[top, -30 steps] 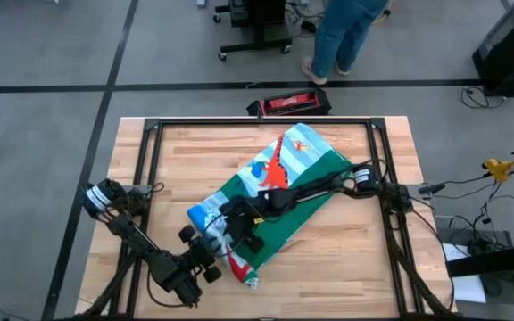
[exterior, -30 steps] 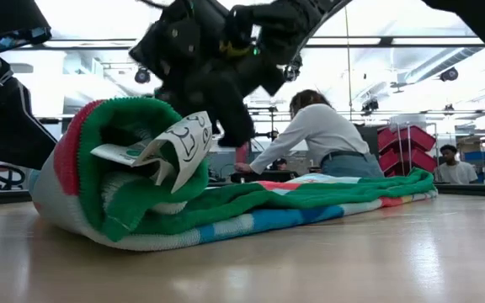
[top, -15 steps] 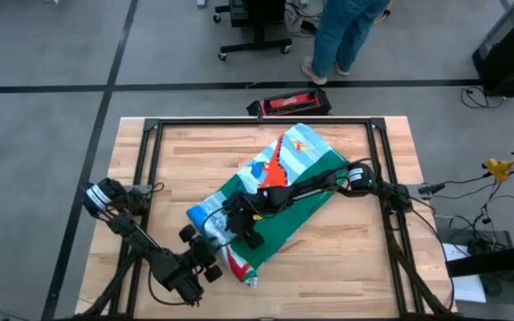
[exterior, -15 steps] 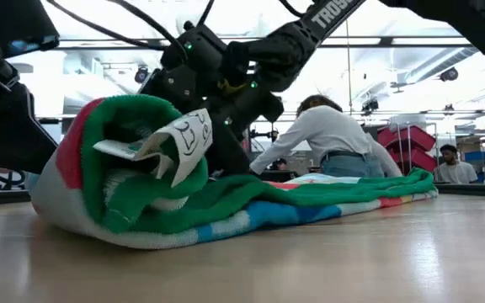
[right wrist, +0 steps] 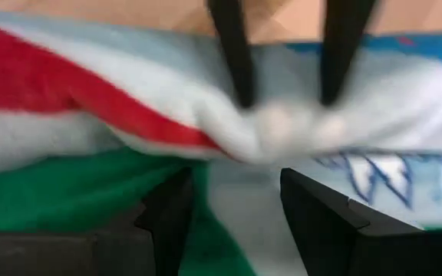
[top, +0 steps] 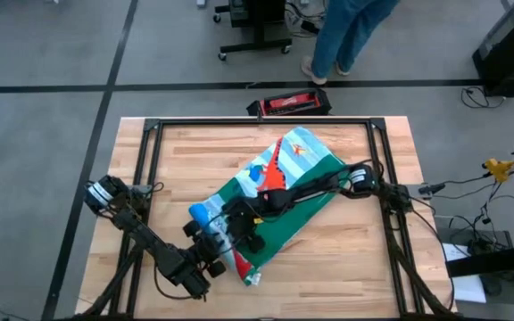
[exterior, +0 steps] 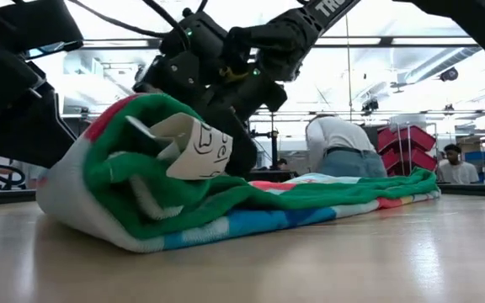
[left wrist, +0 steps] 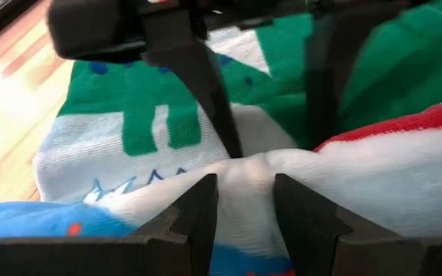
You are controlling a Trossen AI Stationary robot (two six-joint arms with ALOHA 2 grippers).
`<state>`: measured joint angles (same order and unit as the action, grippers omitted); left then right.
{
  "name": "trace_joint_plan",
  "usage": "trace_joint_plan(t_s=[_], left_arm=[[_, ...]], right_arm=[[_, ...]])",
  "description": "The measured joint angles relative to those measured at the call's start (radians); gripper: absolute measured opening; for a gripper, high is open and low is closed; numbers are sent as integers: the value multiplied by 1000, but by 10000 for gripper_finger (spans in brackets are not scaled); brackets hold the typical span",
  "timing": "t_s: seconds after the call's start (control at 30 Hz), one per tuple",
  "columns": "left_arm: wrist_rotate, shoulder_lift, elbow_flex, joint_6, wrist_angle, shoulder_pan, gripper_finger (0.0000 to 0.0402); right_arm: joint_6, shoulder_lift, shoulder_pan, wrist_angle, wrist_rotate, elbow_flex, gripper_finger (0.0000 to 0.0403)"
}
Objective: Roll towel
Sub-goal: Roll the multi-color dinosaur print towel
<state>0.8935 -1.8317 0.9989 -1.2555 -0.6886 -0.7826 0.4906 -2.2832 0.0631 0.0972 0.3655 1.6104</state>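
My left gripper point(left wrist: 242, 201) pinches a fold of the towel point(top: 275, 192) at its rolled near end; my right gripper, facing it across the roll, is part open, not yet gripping. The towel lies diagonally mid-table point(top: 194, 152), far part flat. Looks soft, thick, floppy, light; I'd grip the roll's outer fold near both edges so it won't spring open.

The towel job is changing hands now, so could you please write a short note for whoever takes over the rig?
Left gripper: pinching a fold of the towel at its rolled end.
Right gripper: part open at the same roll on the opposite side, not yet closed on it.
Towel: lies diagonally across the table; the near end is rolled into a thick bundle with a white label sticking out; the far part lies flat.
Done: the first turns.
Left: roll the flat remainder.
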Motion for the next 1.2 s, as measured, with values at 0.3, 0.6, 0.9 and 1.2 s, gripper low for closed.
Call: trace_joint_plan(t_s=[0.3,0.6,0.9,1.2], left_arm=[[6,0,0,59,25,11,116],[4,1,-1,201,95,41,116],[-11,1,-1,317,186,47,116],[-50,2,-1,342,196,77,116]], right_arm=[[45,114,-2,175,-19,-2,183],[16,234,112,179,-24,-101,183],[-158,331,193,-467,21,-454,172],[-220,270,192,-602,100,-480,12]])
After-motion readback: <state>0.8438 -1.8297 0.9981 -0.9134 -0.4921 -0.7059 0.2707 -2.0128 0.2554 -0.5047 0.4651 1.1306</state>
